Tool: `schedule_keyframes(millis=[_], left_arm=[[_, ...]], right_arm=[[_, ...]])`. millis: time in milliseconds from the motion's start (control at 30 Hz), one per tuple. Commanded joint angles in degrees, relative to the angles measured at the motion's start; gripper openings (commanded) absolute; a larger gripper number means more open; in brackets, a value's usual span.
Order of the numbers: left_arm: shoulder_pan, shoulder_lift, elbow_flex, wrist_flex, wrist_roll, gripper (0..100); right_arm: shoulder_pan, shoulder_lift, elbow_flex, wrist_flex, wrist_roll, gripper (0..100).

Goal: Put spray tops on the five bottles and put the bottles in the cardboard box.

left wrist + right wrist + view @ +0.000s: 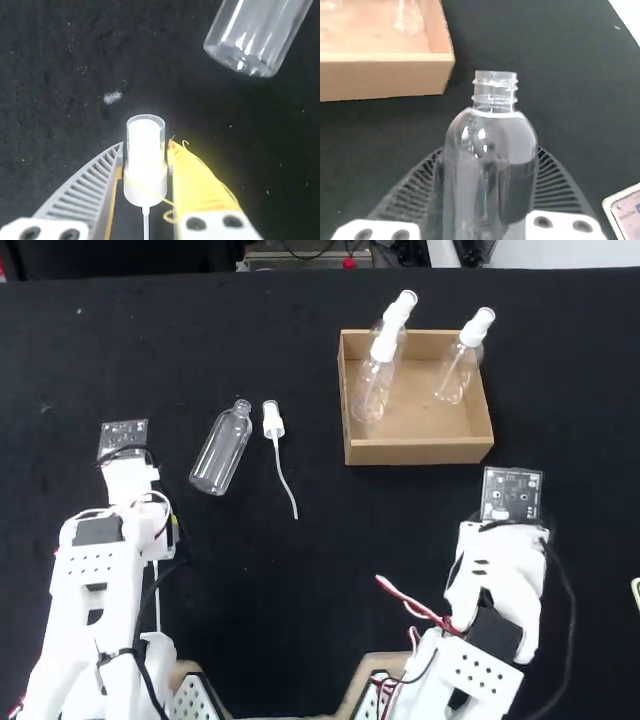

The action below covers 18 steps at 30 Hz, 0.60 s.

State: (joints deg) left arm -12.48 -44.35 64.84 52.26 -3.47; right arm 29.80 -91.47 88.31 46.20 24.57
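Holdings: your left gripper [145, 147] pinches a spray top [145, 167], your right gripper [488, 154] clasps an uncapped bottle [490, 125] near the cardboard box [415, 452]. Capped bottles [455, 370] lean inside; a spare bottle [222, 448] lies on your table [300, 580]

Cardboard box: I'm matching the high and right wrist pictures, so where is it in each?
High view: cardboard box at upper right of centre.
Right wrist view: its front wall beyond the held open bottle.
Shared landmark: the boxed bottle nearest the right wall.
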Motion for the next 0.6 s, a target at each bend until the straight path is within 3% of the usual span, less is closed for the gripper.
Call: schedule_keyframes(millis=[0, 133, 367, 567], left_arm=[[0.66, -1.32, -0.04, -1.85, 3.6, 8], [0.66, -1.41, 1.71, -2.73, 4.57, 8], [0.48, -1.41, 5.23, -6.95, 4.4, 8], [0.22, -1.41, 5.49, -6.95, 4.31, 8]], right_arm=[[0.44, 0.84, -2.15, -3.96, 0.62, 17.4], [0.09, 0.75, 1.45, -12.92, 0.35, 17.4], [1.49, 1.27, 2.95, -28.92, -8.7, 17.4], [1.67, 1.45, 8.92, -40.44, -9.76, 17.3]])
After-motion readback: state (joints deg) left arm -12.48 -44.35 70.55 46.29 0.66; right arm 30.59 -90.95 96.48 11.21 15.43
